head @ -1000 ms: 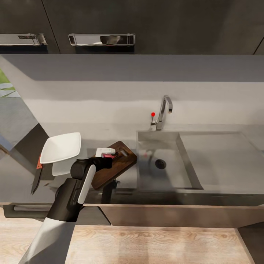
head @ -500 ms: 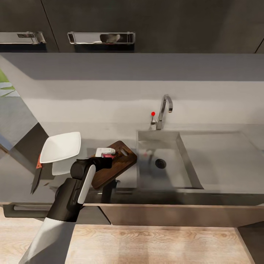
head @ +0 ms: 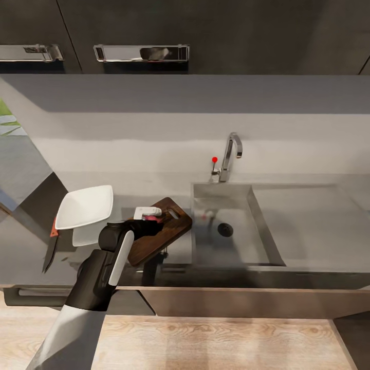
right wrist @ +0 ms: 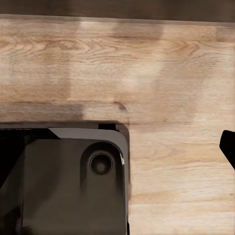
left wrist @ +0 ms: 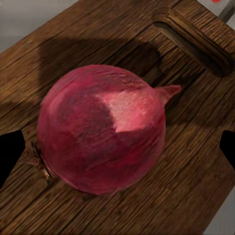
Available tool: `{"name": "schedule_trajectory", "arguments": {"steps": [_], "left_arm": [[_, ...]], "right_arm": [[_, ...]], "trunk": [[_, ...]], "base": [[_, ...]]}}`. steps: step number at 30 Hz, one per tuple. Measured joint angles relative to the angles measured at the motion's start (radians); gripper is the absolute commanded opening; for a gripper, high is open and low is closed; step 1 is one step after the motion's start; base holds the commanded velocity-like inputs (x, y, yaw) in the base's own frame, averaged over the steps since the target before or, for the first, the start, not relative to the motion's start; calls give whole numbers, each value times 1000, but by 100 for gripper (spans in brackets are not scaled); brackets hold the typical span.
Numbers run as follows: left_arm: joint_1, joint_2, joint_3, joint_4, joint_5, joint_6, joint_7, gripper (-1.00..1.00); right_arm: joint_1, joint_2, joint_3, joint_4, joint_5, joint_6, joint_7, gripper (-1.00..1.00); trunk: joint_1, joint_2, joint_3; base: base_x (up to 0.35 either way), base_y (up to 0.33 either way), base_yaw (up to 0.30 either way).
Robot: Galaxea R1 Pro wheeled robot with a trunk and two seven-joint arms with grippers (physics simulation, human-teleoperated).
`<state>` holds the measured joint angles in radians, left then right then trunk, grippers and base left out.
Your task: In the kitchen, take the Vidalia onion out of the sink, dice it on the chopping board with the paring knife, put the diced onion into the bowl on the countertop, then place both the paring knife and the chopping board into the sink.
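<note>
Knife (head: pixel 52 245) lay farthest to the left on the grey tabletop (head: pixel 318 221), red handle toward the backsplash and dark blade pointing at the front edge, its long axis running front to back, with the handle end partly tucked under the white bowl (head: pixel 85 206) just beside it. Next came the chopping board (head: pixel 163 232), set at a slant with its handle slot toward the sink (head: pixel 226 231). The onion (left wrist: pixel 102 129), a dark red globe, rested on the board's wood, its root tuft toward one dark fingertip and its pointed tip toward the slot. The left tool (left wrist: pixel 117 152) hung over it with both fingertips spread wide, one at each edge of the left wrist view and neither touching the skin, so it stood open and empty. The basin to the right of the board held nothing but its drain. The right tool's state could not be told: in the right wrist view just a dark sliver showed at one edge, above the wood floor (right wrist: pixel 161 73) and the robot's dark base (right wrist: pixel 68 181). Judged from this, dicing called for the knife next, and it lay to the left of the left tool, beyond the bowl, so the left arm was plainly the nearer one; a grip across the handle would have to clear the bowl's rim.
</note>
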<state>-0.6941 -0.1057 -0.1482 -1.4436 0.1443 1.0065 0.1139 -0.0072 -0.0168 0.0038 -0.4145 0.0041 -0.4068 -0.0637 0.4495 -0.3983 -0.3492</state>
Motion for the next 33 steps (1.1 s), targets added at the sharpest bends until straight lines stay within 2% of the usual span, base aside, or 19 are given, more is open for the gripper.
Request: {"name": "schedule_trajectory", "arguments": {"steps": [13,33], "left_arm": [[0,1,1,-2,0,0,0,100],[0,1,1,-2,0,0,0,100]], "right_arm": [[0,0,0,0,0,0,0,100],[0,0,0,0,0,0,1,100]], "trunk": [[0,0,0],[1,0,0]], "base": [[-30,0,0],[-317,0,0]]}}
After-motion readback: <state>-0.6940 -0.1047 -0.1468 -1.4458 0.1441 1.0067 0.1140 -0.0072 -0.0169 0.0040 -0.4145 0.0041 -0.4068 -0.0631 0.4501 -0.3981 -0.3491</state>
